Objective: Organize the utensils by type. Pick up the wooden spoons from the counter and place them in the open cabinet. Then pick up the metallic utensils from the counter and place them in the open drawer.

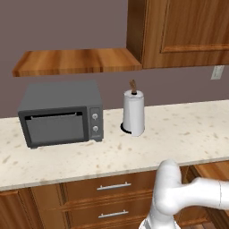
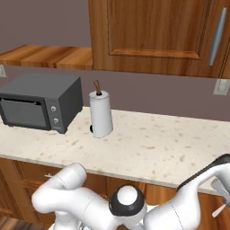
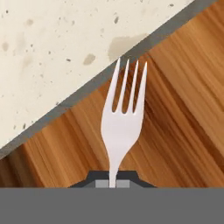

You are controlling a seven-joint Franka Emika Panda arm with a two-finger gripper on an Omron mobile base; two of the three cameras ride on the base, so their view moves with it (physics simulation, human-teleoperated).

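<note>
Pinched between my gripper (image 3: 113, 183) tips: thin handle of a silver-white four-tined metal fork (image 3: 122, 118), tines pointing away from the hand. Jaws pressed nearly together on it. Fork hangs over lighter wood, which I judge to be the open drawer (image 3: 175, 122) interior, with the beige speckled stone bench (image 3: 52, 57) edge running diagonally just beyond the tines. Handling: light, rigid, smooth metal, so likely slippery; hold on the narrow handle lets it pivot if bumped. Hold is already near the neck. Not fragile; a low release should do. On the bench farther off: dark grey microwave (image 1: 60, 114), white paper towel roll (image 1: 133, 112).
</note>
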